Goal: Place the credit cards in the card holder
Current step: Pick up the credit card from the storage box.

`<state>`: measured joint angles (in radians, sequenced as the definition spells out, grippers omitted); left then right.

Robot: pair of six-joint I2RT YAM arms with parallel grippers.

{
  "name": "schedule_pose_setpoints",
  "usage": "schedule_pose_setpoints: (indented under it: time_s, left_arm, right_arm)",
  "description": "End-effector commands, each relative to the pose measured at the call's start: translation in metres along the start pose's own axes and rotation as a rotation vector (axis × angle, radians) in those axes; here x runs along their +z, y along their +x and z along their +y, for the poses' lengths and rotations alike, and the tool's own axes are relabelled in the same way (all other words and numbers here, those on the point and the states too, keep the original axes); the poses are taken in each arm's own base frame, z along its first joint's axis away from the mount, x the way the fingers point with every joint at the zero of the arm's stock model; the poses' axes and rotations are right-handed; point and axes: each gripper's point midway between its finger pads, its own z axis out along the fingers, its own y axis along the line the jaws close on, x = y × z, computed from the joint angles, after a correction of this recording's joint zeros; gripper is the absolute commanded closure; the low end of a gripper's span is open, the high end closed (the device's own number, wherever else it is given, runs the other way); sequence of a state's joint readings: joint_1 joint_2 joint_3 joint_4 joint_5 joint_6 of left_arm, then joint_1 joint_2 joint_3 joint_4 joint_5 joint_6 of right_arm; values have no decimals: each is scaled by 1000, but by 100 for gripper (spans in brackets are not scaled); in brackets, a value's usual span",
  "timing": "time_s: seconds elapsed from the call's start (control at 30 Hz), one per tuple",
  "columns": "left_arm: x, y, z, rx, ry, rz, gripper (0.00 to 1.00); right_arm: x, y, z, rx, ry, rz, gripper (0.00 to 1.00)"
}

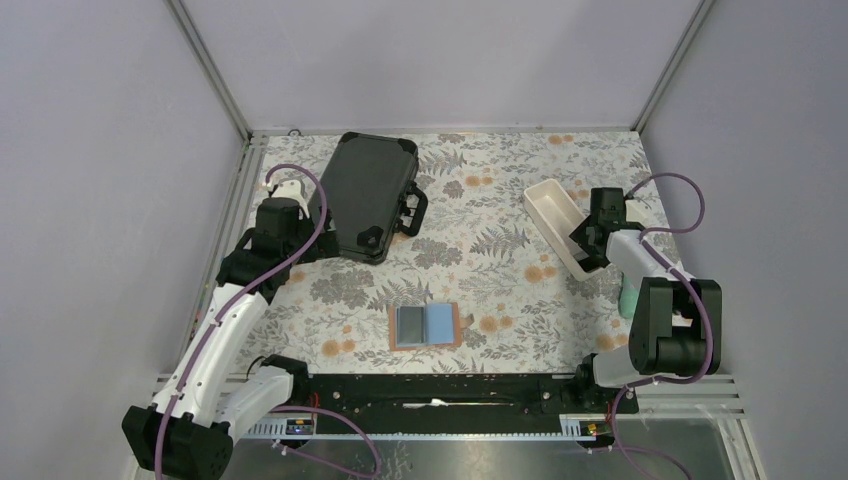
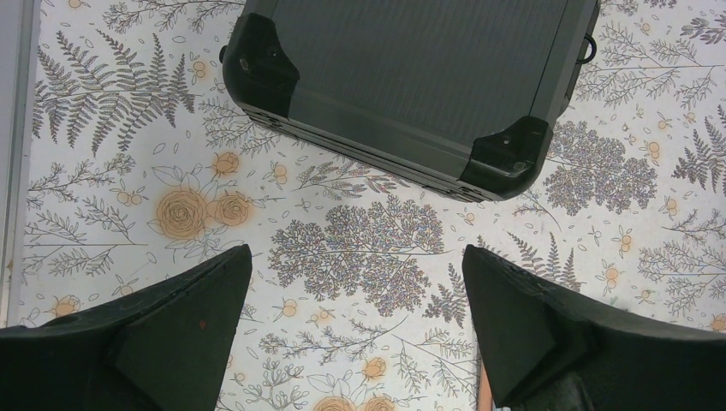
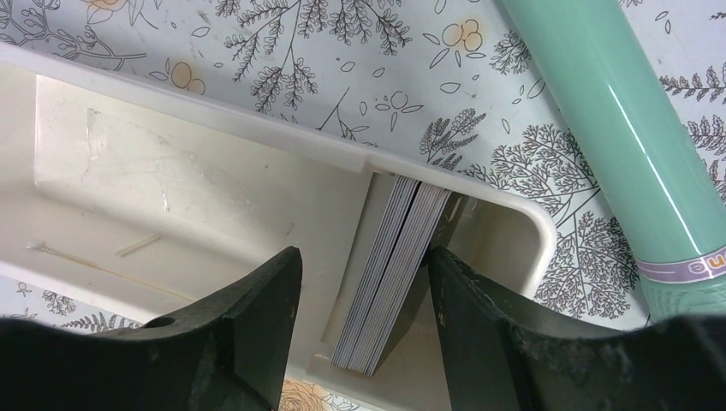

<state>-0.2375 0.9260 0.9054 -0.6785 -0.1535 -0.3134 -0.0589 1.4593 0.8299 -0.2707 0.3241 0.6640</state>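
Edgewise, credit cards (image 3: 389, 274) stand in the white tray (image 3: 171, 197), right pincer (image 3: 364, 257) parted around them; left pincer (image 2: 355, 250) gapes.

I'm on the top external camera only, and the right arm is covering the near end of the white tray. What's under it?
Observer: A stack of credit cards stands on edge near the end wall of the white tray.
Operator: Where's the right gripper relative to them?
Observer: The right gripper straddles the stack, jaws open; a gap shows beside one finger, and contact at the other is unclear.
Operator: And the left gripper?
Observer: The left gripper is wide open and holds nothing, above floral tablecloth just short of the black hard case.
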Motion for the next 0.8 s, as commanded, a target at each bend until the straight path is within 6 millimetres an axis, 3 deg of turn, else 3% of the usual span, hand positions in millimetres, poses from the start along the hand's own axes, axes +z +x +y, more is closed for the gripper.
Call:
schedule_pose_setpoints:
  time_s: [0.0,0.17,0.43,0.77]
  left_arm:
    - [3,-10,-6,0,29,-44,1]
    - [3,-10,-6,1,31,-41,1]
    - [3,-9,-6,1,34,-39,1]
    - [3,-9,-6,3,33,-38,1]
  right_arm:
    - [-8,-24,7,16,-13,-73,38]
    - [-4,-12,6,17,-18,-35,29]
    - [8,-2,8,23,-16,-1,27]
    - [2,-18,16,33,-34,-42,30]
